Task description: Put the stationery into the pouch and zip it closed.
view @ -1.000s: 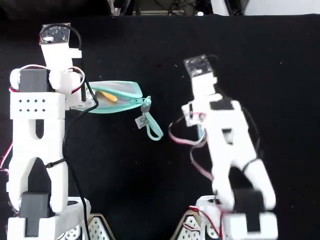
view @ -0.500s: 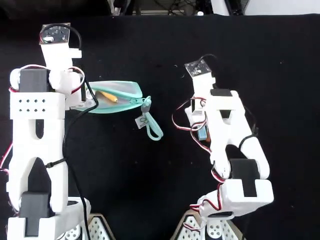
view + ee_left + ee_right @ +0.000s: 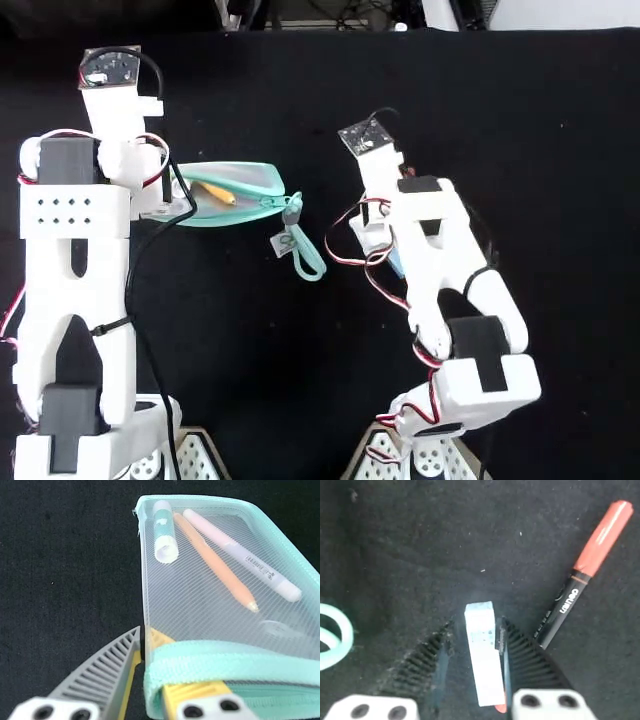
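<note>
A teal mesh pouch (image 3: 235, 192) lies at the left of the black table, its zip partly open, with the pull and strap (image 3: 300, 248) trailing to its right. In the left wrist view the pouch (image 3: 210, 585) holds a white tube (image 3: 164, 532), an orange pencil (image 3: 215, 565) and a pink pen (image 3: 240, 555). My left gripper (image 3: 146, 635) (image 3: 180, 205) is shut on the pouch's end. My right gripper (image 3: 475, 624) (image 3: 393, 258) is part open around a light blue eraser block (image 3: 482, 650), just right of the strap loop (image 3: 332, 635). A red and black marker (image 3: 585, 575) lies on the table beyond it.
The black cloth (image 3: 560, 150) spreads open to the right and at the back. Red and white cables (image 3: 345, 255) hang from the right arm near the strap.
The right arm has swung left towards the pouch's strap, its gripper now part open around the light blue block. The left arm and the pouch have stayed still.
</note>
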Controlling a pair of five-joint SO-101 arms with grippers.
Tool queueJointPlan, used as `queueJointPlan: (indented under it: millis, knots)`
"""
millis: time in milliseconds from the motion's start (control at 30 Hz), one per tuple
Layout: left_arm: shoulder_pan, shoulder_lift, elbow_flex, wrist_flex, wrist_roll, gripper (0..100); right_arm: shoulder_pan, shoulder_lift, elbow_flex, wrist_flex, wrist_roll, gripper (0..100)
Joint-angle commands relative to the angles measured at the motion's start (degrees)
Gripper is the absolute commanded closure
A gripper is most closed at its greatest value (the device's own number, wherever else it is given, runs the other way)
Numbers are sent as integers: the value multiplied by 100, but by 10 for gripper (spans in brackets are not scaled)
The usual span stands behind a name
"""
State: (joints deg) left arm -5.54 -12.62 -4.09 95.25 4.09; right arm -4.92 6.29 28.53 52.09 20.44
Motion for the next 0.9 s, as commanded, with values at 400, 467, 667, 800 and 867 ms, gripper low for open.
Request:
queueJointPlan:
  millis: [400,467,667,800,867]
  knots:
    - [-22,35,22,-26,-53,970,-105,963,-1631,1345,35,985]
    - [-22,35,13,-26,-53,970,-202,611,-1332,1538,26,986]
    - [-22,35,-13,-26,-53,970,-519,-699,558,1327,53,983]
    - [-22,35,-13,-26,-53,970,-695,-1024,1103,1257,53,895]
    - [-22,35,4,-26,-53,970,-756,-1015,1130,1257,88,827]
